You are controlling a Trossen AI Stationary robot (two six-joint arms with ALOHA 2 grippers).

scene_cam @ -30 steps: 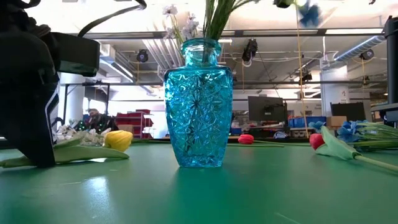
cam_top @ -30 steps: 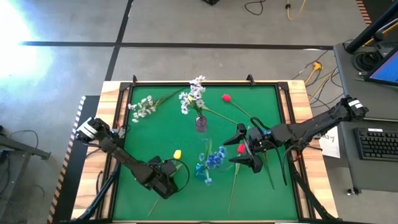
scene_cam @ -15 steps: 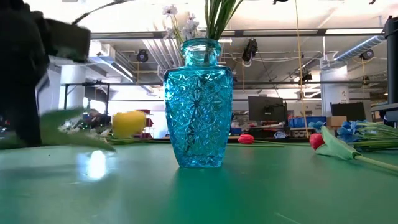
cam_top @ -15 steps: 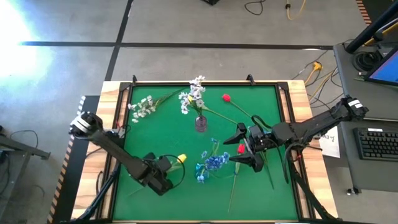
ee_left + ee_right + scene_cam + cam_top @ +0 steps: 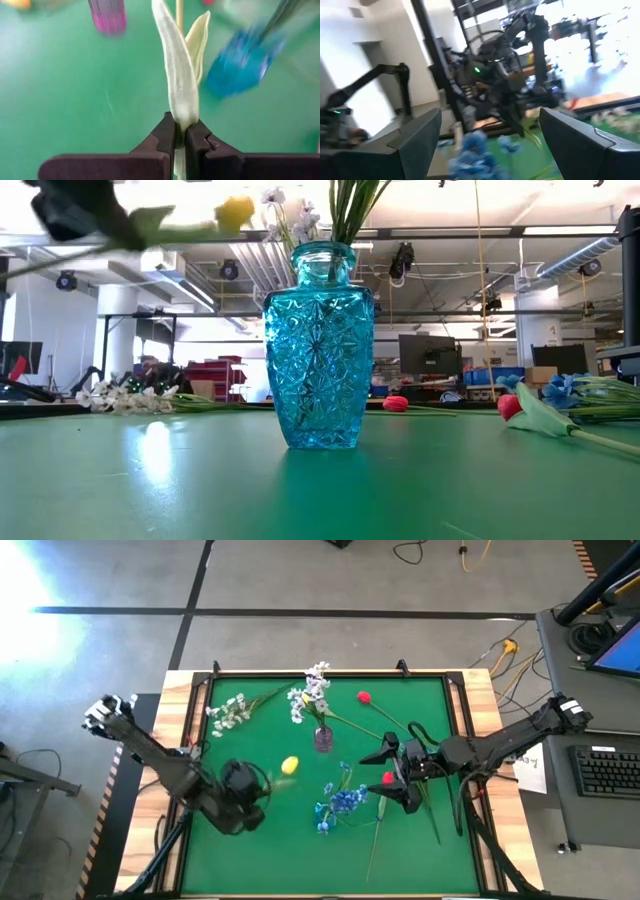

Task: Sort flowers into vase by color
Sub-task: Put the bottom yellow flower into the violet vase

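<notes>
My left gripper [image 5: 258, 788] is shut on a yellow tulip, whose bud [image 5: 289, 766] hangs in the air left of the glass vase [image 5: 323, 738]. In the low view the bud [image 5: 236, 212] is up at the height of the vase's [image 5: 320, 345] mouth. The vase holds blue blossoms [image 5: 312, 690]. My right gripper [image 5: 384, 778] stands open high above a red tulip bud [image 5: 387, 778] lying on the table, without touching it. Blue blooms [image 5: 345, 800], a second red tulip [image 5: 363, 697] and a white spray [image 5: 228, 713] also lie flat on the mat. My left gripper pinches the yellow tulip between its two fingers [image 5: 167, 135] at the base of its pale leaves [image 5: 181, 107], stem and leaf together. The stem runs on ahead along the fingers. The flower is lifted clear of the table and lies roughly level, its bud toward the vase.
The green mat [image 5: 250, 740] has a raised black rim [image 5: 180, 700]. Green stems of the red tulips [image 5: 378, 830] trail toward the near edge. A desk with a keyboard [image 5: 608, 768] stands to the right of the table.
My left gripper has risen from the mat with the yellow tulip and has drawn back toward the table's left and far side. The tulip, which lay on the table, is now lifted clear, its bud high beside the vase's mouth.
</notes>
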